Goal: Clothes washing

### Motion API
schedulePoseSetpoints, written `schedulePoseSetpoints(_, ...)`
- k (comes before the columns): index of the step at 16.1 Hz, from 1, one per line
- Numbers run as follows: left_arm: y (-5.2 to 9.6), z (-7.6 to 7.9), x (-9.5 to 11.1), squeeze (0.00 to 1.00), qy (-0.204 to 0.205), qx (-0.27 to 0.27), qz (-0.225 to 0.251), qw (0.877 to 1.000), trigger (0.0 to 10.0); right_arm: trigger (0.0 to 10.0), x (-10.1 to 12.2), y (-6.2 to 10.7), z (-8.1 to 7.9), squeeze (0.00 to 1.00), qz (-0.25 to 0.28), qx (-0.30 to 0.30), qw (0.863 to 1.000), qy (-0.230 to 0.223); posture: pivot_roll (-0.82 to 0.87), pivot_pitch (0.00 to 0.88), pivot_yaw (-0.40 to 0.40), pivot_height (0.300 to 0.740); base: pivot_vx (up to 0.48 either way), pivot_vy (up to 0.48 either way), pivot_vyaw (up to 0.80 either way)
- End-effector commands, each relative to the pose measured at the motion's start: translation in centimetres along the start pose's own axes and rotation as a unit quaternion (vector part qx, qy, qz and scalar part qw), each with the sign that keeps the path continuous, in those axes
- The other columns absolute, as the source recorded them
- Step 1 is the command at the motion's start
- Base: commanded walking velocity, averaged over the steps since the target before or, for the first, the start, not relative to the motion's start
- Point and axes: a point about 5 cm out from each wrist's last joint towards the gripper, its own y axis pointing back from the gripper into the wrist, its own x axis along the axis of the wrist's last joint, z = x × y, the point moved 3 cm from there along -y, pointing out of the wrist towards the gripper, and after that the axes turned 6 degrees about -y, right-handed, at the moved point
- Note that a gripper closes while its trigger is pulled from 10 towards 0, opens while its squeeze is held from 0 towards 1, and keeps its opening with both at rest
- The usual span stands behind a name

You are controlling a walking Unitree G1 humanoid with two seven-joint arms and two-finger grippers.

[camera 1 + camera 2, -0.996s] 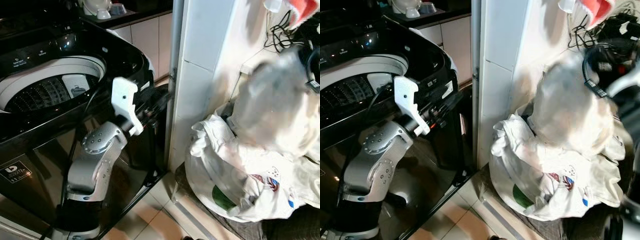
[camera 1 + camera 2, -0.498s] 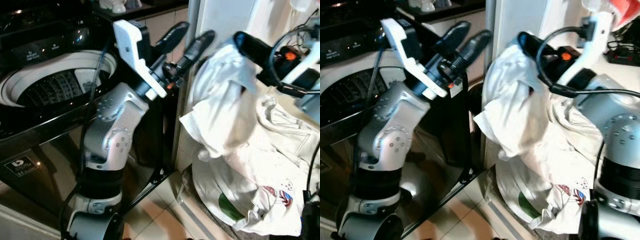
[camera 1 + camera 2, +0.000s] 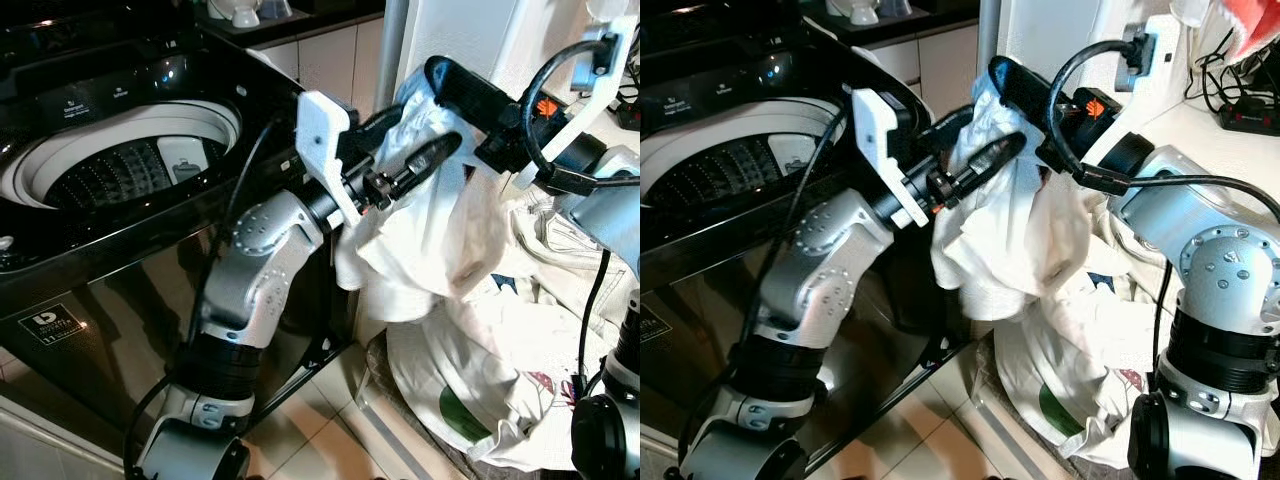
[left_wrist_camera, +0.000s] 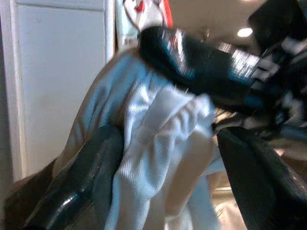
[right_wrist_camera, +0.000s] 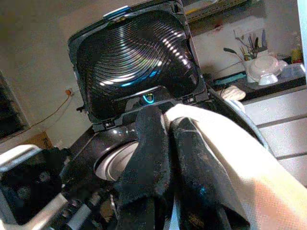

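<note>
Nearest, the laundry pile (image 3: 520, 400) sits on a dark stand at 5 o'clock. Above it the right gripper (image 3: 450, 80) has its jaws clamped on a white garment (image 3: 430, 240) held mid-air, while the left gripper (image 3: 415, 150) spreads its jaws wide around the cloth. Step looks like carrying it over; next it needs swinging toward 10 o'clock into the washer drum (image 3: 110, 175).
</note>
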Motion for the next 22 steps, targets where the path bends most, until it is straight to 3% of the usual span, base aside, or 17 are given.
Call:
schedulePoseSetpoints(1, -0.2, -0.2, -0.7, 0.01, -0.016, 0.009, -0.020, 1.000, 10.0, 0.0, 0.6, -0.1, -1.7, 0.00, 0.008, 0.033, 0.999, 0.010, -0.07, 0.000, -0.008, 0.740, 0.000, 0.000, 0.00)
schedulePoseSetpoints(2, -0.2, -0.7, -0.8, 0.01, -0.031, 0.025, -0.023, 0.999, 7.3, 0.0, 0.5, -0.1, -1.9, 0.00, 0.009, 0.037, 0.999, 0.003, -0.07, 0.000, -0.008, 0.740, 0.000, 0.000, 0.00)
schedulePoseSetpoints(3, -0.2, -1.2, -0.5, 0.00, -0.022, 0.033, -0.013, 0.999, 0.0, 0.0, 0.5, -0.1, -2.0, 0.00, 0.010, 0.038, 0.999, -0.001, -0.07, 0.000, -0.008, 0.740, 0.000, 0.000, 0.00)
schedulePoseSetpoints(7, 0.2, -1.9, -0.3, 0.00, -0.020, 0.047, -0.001, 0.999, 0.0, 0.0, 0.4, -0.2, -2.0, 0.00, 0.008, 0.036, 0.999, -0.003, -0.07, 0.000, -0.008, 0.740, 0.000, 0.000, 0.00)
schedulePoseSetpoints(20, 0.5, -2.2, 0.4, 0.00, -0.020, 0.036, 0.019, 0.999, 0.0, 0.0, 0.0, -0.2, -1.6, 0.00, 0.005, 0.014, 1.000, -0.004, -0.07, 0.000, -0.004, 0.740, 0.000, 0.000, 0.00)
schedulePoseSetpoints(21, 0.6, -3.0, 0.5, 0.00, -0.028, 0.051, 0.015, 0.998, 0.0, 5.3, 0.0, -0.2, -1.5, 0.00, 0.005, 0.009, 1.000, -0.001, -0.07, 0.000, -0.003, 0.740, 0.000, 0.000, 0.00)
schedulePoseSetpoints(22, 0.7, -3.9, 0.7, 0.00, -0.040, 0.068, 0.010, 0.997, 0.0, 10.0, 0.0, -0.2, -1.3, 0.47, 0.011, 0.006, 1.000, -0.009, -0.07, 0.000, -0.001, 0.740, 0.000, 0.000, 0.00)
